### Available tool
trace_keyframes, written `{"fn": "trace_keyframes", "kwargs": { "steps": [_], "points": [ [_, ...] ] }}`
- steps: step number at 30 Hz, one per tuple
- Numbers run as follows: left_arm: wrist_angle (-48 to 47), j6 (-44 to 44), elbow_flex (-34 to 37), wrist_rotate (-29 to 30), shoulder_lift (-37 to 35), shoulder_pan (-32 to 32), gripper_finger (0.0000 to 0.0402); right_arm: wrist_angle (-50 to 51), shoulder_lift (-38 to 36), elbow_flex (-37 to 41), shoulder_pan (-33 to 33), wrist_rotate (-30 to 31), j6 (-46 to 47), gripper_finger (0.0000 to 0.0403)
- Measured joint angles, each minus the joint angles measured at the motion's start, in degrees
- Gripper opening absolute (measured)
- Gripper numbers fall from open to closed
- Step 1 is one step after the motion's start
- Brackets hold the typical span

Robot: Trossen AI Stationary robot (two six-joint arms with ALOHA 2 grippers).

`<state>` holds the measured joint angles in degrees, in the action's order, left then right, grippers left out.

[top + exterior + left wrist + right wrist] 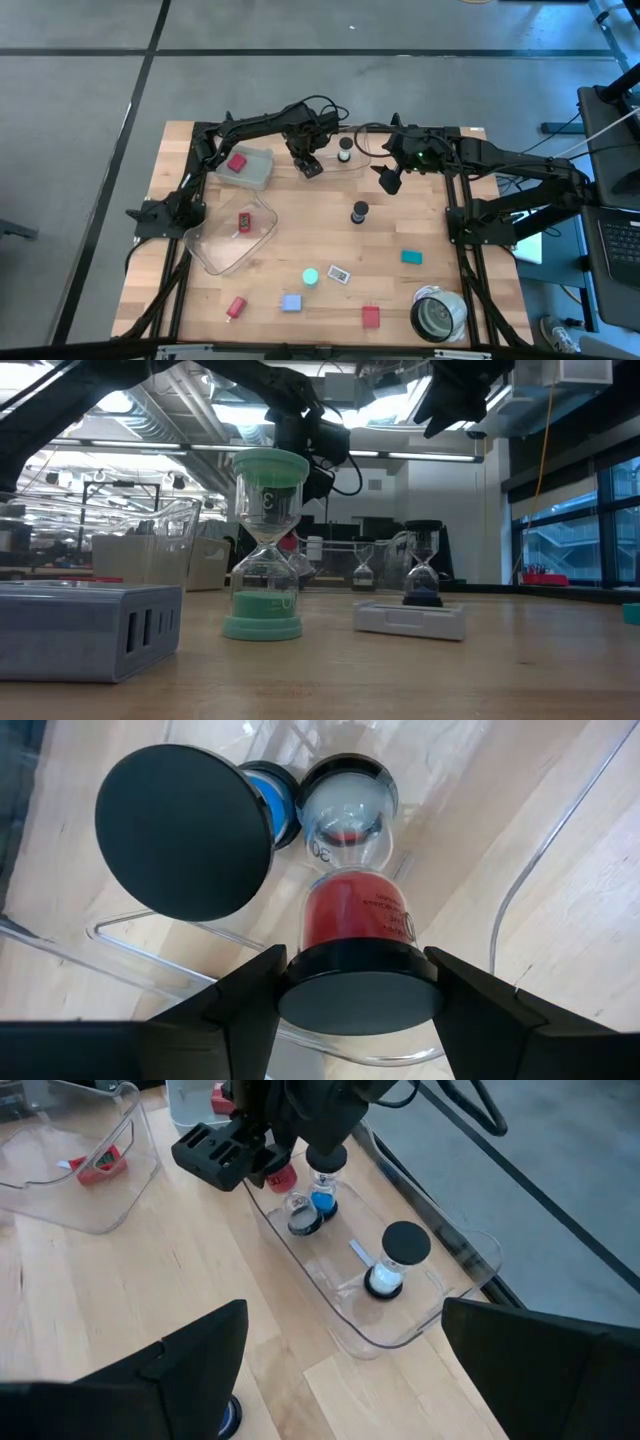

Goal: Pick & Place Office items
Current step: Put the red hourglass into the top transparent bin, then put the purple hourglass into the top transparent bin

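Red hourglass lower cap wholly visible in left wrist view, flanked by left end effector fingers. Blue hourglass beside red hourglass, mostly hidden behind black cap. Print on red hourglass too small to read. Grey block cut by left edge in low view. White tag markings illegible.

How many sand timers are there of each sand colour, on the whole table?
red sand timer: 1
blue sand timer: 1
white sand timer: 1
green sand timer: 1
dark sand timer: 1
Total: 5
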<state>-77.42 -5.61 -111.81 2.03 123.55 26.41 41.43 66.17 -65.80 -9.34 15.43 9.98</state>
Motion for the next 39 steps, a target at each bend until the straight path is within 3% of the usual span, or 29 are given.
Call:
{"fn": "trace_keyframes", "kwargs": {
  "steps": [20,34,39],
  "points": [
    [-0.37,0.41,-0.48,0.03,0.07,0.0,0.0253,0.0,0.0,0.0,0.0,0.16,-0.04,0.0339],
    [-9.28,1.17,-16.98,-0.02,-0.15,-0.65,0.0251,2.54,-0.02,0.0,0.0,0.09,-0.63,0.0339],
    [-10.07,4.74,-17.84,0.86,-1.74,-3.42,0.0248,6.83,-0.06,0.39,0.95,-2.08,-2.23,0.0339]
  ]
}}
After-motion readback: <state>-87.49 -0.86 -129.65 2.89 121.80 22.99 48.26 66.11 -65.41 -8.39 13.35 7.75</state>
